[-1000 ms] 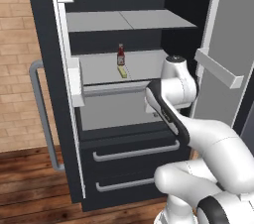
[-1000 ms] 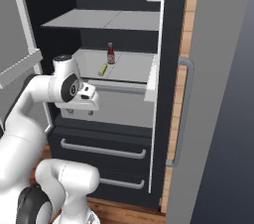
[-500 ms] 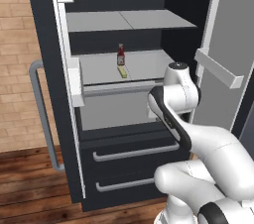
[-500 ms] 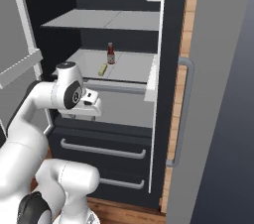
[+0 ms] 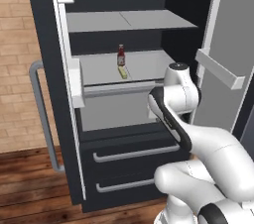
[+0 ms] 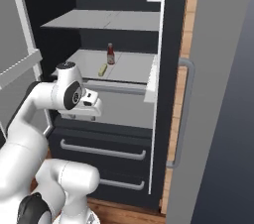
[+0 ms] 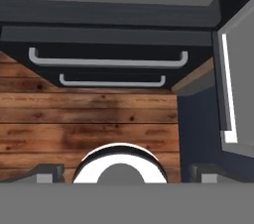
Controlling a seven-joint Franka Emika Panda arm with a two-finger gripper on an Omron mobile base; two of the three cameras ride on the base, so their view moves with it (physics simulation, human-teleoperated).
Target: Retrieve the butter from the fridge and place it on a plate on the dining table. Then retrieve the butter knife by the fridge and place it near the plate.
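Note:
The fridge stands with both upper doors open. On its lower shelf lies the butter, a small pale-yellow stick, just in front of a red bottle. My gripper hangs in front of the shelf's edge, below and nearer than the butter, pointing down. In the hand view its fingertips stand wide apart, so the gripper is open and holds nothing. The plate, the dining table and the butter knife are out of view.
Two lower drawers with grey bar handles sit under the shelves, above a wood floor. The open doors flank the arm on both sides. An upper shelf is bare.
The arm's upper joint and the hand have sunk a little in front of the fridge. The butter and bottle have not moved, and the jaws have stayed open.

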